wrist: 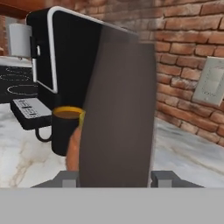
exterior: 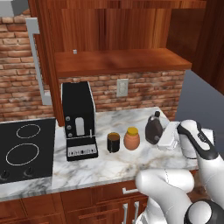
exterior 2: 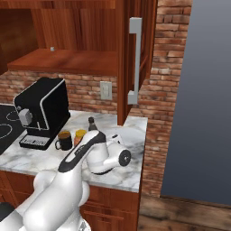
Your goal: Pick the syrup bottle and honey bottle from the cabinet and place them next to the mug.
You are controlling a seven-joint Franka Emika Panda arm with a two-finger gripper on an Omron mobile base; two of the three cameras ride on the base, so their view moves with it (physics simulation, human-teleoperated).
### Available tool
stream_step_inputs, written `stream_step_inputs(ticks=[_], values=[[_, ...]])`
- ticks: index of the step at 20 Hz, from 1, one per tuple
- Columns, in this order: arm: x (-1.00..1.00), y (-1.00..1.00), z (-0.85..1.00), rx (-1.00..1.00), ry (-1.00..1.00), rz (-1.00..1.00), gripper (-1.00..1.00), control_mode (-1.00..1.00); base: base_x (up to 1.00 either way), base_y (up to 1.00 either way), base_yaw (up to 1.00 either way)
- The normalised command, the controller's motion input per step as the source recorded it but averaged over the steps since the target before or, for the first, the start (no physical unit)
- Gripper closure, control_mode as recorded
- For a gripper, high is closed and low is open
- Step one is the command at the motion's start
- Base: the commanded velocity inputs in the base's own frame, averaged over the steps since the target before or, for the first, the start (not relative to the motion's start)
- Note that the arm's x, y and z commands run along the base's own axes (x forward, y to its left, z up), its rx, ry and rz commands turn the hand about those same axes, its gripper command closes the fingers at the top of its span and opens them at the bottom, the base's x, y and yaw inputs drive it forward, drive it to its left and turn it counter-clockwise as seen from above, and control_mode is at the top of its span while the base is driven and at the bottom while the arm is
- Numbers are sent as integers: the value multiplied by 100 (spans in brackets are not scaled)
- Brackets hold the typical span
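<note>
The syrup bottle (exterior: 153, 127), dark brown with a black cap, stands upright low over the marble counter (exterior: 131, 168), and my gripper (exterior: 165, 136) is shut on it from the right. In the hand view the syrup bottle (wrist: 118, 113) fills the middle between my fingertips (wrist: 69, 179). Just left of it is the squat orange honey bottle (exterior: 131, 138), and left of that the dark mug (exterior: 113, 142). From the hand, the mug (wrist: 65, 131) and an edge of the honey bottle (wrist: 74, 153) show behind the syrup bottle. The cabinet (exterior: 118, 61) hangs above with its door open.
A black coffee machine (exterior: 78, 120) stands left of the mug, and a black stove top (exterior: 26, 151) lies further left. The cabinet door's grey handle (exterior: 37, 61) hangs at the left. A wall outlet (exterior: 122, 87) sits on the brick backsplash. The counter ends at the right beside a grey wall.
</note>
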Motion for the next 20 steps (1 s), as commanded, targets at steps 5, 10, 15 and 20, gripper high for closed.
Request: stream_step_inputs(ticks=[5, 10, 15, 20], values=[[8, 10, -3, 0, 0, 0, 100, -100, 0, 0, 0], [1, 4, -25, 0, 0, 0, 100, -100, 0, 0, 0], [2, 1, -24, 0, 0, 0, 100, -100, 0, 0, 0], [5, 0, -21, 0, 0, 0, 100, -100, 0, 0, 0]])
